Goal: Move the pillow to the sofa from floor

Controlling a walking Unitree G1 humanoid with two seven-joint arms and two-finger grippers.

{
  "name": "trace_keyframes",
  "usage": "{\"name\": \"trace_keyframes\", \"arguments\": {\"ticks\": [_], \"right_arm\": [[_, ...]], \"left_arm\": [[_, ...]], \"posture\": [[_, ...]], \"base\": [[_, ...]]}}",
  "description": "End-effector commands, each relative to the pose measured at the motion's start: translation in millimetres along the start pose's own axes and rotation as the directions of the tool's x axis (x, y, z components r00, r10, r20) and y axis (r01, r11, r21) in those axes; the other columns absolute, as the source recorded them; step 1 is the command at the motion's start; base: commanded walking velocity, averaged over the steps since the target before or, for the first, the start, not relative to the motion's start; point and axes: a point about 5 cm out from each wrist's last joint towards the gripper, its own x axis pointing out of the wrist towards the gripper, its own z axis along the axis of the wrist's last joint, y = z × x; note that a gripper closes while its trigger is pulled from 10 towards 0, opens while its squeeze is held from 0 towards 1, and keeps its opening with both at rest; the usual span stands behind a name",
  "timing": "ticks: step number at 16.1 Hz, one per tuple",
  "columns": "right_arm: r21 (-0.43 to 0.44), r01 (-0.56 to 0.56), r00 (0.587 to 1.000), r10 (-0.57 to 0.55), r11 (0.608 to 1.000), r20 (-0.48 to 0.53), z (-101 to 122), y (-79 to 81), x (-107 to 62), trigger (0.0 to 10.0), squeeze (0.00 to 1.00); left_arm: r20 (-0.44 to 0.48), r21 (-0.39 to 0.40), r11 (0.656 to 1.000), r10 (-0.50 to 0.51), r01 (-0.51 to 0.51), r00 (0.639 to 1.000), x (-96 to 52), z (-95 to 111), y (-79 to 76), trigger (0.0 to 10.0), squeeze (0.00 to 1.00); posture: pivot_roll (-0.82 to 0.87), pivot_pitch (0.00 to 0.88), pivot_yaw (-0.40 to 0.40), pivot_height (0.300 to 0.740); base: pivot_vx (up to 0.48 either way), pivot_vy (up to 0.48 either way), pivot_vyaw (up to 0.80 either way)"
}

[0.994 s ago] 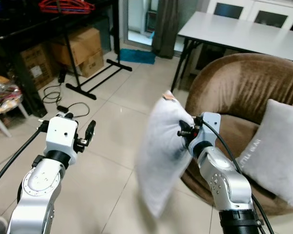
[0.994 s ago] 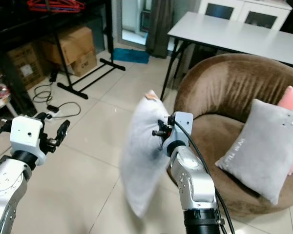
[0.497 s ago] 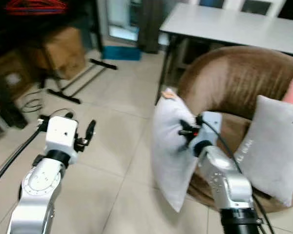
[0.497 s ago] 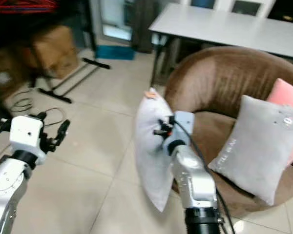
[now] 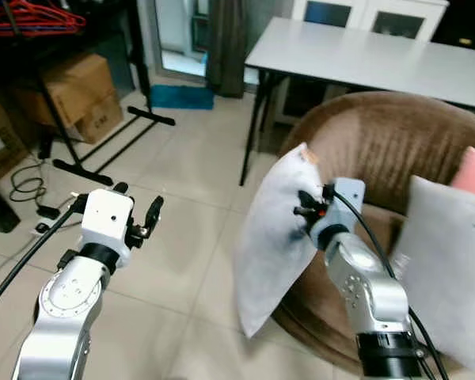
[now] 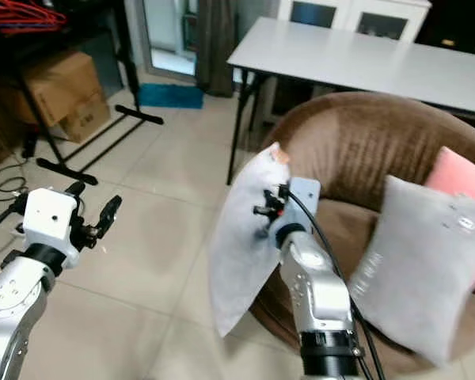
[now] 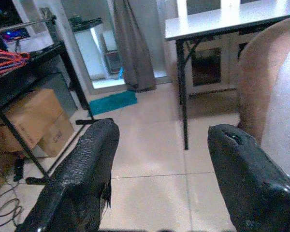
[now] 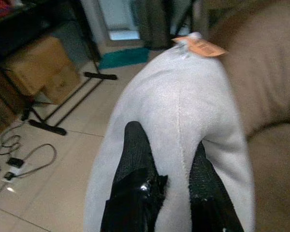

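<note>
beige tile floor (image 5: 182,182) – right claw (image 8: 169,179) pinches white pillow (image 5: 273,237) beside brown sofa (image 5: 396,150); left claw (image 7: 159,159) gapes empty.

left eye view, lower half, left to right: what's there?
left gripper held over the floor → white pillow pinched in the right gripper → brown sofa → grey cushion on its seat.

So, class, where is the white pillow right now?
The white pillow hangs off the floor, pinched in the right gripper, just left of the round brown sofa and its grey cushion.
</note>
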Motion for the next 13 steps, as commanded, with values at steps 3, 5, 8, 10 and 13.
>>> {"name": "trace_keyframes", "arguments": {"ticks": [3,5,8,10,13], "right_arm": [[-0.002,-0.017,0.998,0.017,1.0,0.059,11.7,4.3,-0.2,10.0,0.0],[0.0,-0.019,0.998,0.019,1.0,0.065,13.5,4.8,0.5,10.0,0.0],[-0.008,-0.027,0.997,0.027,1.0,0.072,14.0,6.1,0.3,10.0,0.0],[-0.011,-0.024,0.997,0.025,1.0,0.074,14.0,6.3,0.1,10.0,0.0],[-0.01,-0.022,0.997,0.022,1.0,0.076,14.3,6.6,0.3,10.0,0.0]], "left_arm": [[-0.009,0.017,0.999,-0.033,0.033,0.999,-1.3,-0.6,-1.9,10.0,0.0],[-0.017,0.023,0.998,-0.059,0.06,0.998,-2.0,-2.0,-3.7,10.0,0.0],[-0.02,0.025,0.997,-0.074,0.074,0.997,-3.0,-2.7,-4.2,10.0,0.0],[-0.023,0.024,0.996,-0.083,0.083,0.996,-3.6,-3.3,-4.8,10.0,0.0],[-0.035,0.022,0.994,-0.109,0.11,0.993,-4.5,-4.7,-6.3,10.0,0.0]], "posture": [[-0.01,0.0,-0.042,0.74],[-0.01,0.0,-0.042,0.74],[-0.01,0.0,-0.042,0.74],[-0.01,0.0,-0.042,0.74],[-0.01,0.0,-0.039,0.74]], "base": [[0.38,0.0,-0.8],[0.377,0.0,-0.8],[0.369,0.0,-0.8],[0.364,0.0,0.0],[0.36,0.0,0.0]]}}
